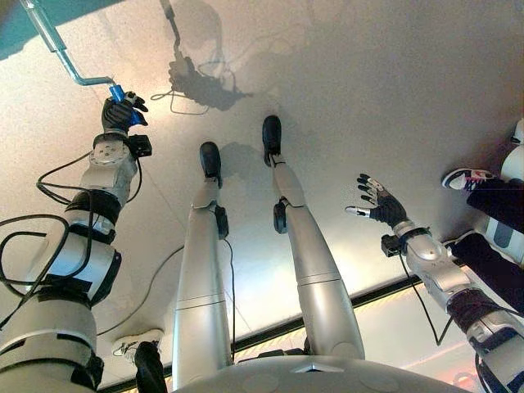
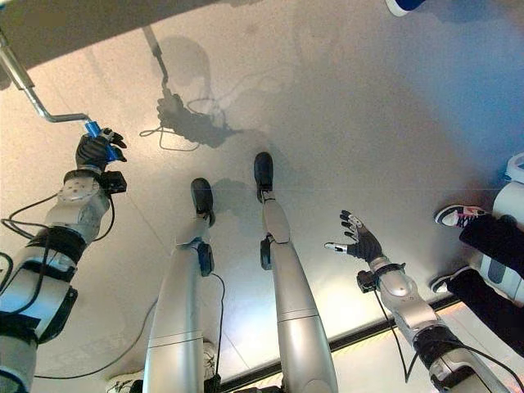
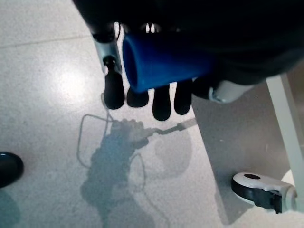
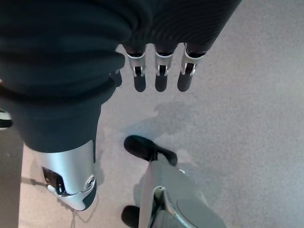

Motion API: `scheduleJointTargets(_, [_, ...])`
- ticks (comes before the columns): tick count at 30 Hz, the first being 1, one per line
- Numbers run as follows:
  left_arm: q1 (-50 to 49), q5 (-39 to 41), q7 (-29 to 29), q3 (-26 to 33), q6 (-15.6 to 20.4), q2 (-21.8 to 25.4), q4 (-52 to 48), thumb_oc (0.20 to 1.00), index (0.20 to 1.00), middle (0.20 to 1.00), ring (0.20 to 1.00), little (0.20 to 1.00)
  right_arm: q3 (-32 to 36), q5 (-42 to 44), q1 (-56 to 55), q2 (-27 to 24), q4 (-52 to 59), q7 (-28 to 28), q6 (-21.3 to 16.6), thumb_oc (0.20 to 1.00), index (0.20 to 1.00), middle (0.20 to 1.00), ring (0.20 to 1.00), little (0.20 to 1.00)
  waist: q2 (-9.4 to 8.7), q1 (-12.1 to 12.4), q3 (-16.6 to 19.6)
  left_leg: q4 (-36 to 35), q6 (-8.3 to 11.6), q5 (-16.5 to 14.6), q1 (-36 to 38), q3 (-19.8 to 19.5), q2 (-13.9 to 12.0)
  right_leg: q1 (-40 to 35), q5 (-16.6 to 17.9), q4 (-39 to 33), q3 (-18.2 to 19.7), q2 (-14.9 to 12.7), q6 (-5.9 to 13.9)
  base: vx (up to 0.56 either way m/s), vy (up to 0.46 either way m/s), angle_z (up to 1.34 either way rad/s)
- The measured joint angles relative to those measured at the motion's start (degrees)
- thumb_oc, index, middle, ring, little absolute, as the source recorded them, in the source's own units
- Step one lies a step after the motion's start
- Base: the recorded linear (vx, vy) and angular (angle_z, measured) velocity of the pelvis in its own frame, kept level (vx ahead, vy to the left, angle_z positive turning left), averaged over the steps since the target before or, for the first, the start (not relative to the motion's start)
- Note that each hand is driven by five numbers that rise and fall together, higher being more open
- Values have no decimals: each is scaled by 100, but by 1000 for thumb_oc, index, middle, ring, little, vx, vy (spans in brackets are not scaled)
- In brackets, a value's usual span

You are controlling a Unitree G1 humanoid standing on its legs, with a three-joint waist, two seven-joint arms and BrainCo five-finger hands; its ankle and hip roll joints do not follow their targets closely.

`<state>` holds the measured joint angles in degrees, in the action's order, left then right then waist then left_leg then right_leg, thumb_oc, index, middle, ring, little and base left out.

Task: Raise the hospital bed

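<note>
Left hand [image 1: 121, 110] is closed round the blue grip [image 1: 119, 95] of the bed crank, fingers curled over it. Left wrist view confirms: blue handle end [image 3: 161, 64] sits inside the hand, dark fingertips [image 3: 160, 102] wrapped below it

Crank [image 1: 70, 59] is a bent silver rod: runs from the blue grip sideways, then angles up toward the bed edge at the upper left corner of the head views. Same rod in the right eye view [image 2: 41, 102], left hand [image 2: 97, 150] on its end

Bed frame itself is barely visible: a white frame leg [image 3: 285, 118] and a white caster wheel [image 3: 261, 190] standing on the floor, seen past the left hand in its wrist view

Right hand [image 1: 378, 203] is well apart from the crank, out on the robot's right side, hovering over the floor, holding nothing. Fingers spread and straight, thumb out to the side. Right wrist view agrees: fingers [image 4: 160, 76] extended in a row, nothing between them, pale floor beyond

Floor [image 1: 368, 82] is light speckled, glossy. A person stands at the right edge of the head views: dark trousers [image 1: 499, 205] and a white sneaker [image 1: 467, 178] near the right arm, not touching it
</note>
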<state>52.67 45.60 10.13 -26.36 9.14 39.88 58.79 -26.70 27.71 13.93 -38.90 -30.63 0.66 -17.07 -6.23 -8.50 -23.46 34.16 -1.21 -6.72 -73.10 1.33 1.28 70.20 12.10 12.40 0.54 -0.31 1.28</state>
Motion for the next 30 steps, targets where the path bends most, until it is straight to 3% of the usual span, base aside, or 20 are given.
scheduleJointTargets(9, [146,-189,141,-484,7,6,-426,200,200,200,200,200,-147,3,99,105,-180,0,30,1000,1000,1000,1000,1000,-27,-27,10,55,-25,13,-2,42,15,-4,30,19,55,-7,41,0,0,0])
scheduleJointTargets(19, [-98,78,205,-1341,15,812,-2047,200,200,200,200,200,-143,1,97,131,-155,-11,50,1000,1000,1000,1000,1000,-92,-26,11,-5,-109,72,40,119,80,-9,56,29,85,-86,75,0,0,0])
scheduleJointTargets(26, [-484,417,141,-1522,35,1477,-3215,200,200,200,200,200,-98,-4,63,131,-108,-14,50,1000,1000,1000,1000,1000,-99,15,7,-85,-133,95,112,127,97,-32,58,31,103,-110,77,-3,-17,0])
scheduleJointTargets(30, [-671,534,120,-1499,157,1550,-3548,200,200,200,200,200,-61,-7,-19,125,-110,-11,47,1000,1000,1000,1000,1000,-89,175,1,-182,-117,104,215,149,96,-83,38,35,133,-130,57,0,0,0])
